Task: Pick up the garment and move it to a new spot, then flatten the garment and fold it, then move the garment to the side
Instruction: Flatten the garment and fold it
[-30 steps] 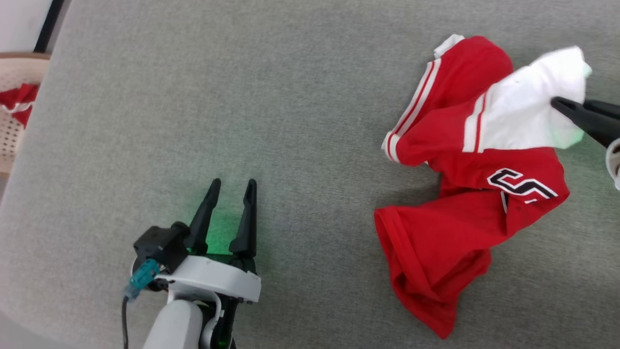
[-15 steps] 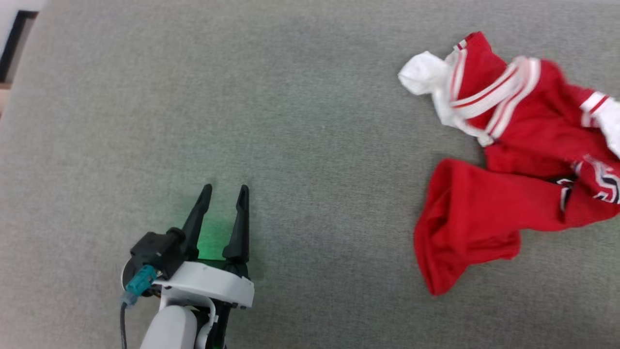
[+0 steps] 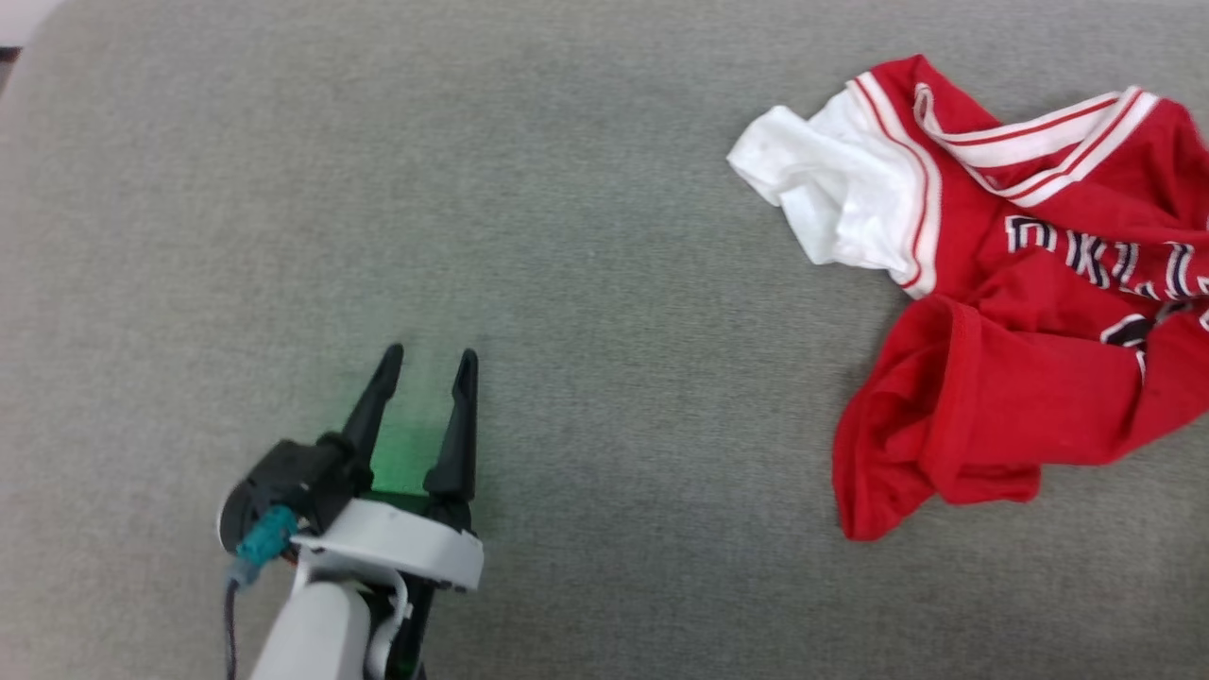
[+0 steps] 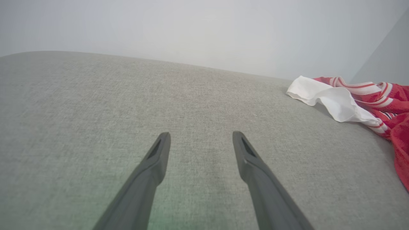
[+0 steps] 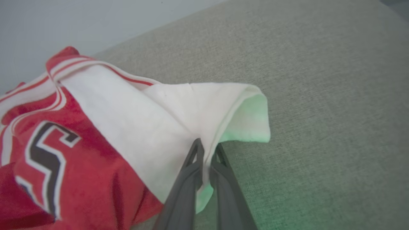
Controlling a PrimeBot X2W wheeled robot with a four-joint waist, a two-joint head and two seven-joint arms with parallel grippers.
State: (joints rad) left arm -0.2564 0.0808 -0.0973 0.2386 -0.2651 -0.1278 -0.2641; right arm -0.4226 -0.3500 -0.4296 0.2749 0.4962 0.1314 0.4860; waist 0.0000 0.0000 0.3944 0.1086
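The garment (image 3: 1001, 312), a red jersey with white sleeves, striped trim and black-white lettering, lies crumpled at the right of the grey padded surface, running off the head view's right edge. One white sleeve (image 3: 831, 203) points left. My left gripper (image 3: 427, 357) is open with nothing between its fingers, low on the left, well apart from the garment (image 4: 361, 102). In the right wrist view my right gripper (image 5: 207, 147) is shut on the garment's other white sleeve (image 5: 179, 115), pinching a fold of its hem just above the surface.
The grey fabric-covered surface (image 3: 567, 236) spreads under everything, with wide bare room between my left gripper and the garment. A pale wall (image 4: 204, 28) stands behind the surface's far edge.
The head camera has swung rightward, so the basket at the left has left the picture. The garment has been dragged and spread out, its lettered front now facing up. My left gripper stays open.
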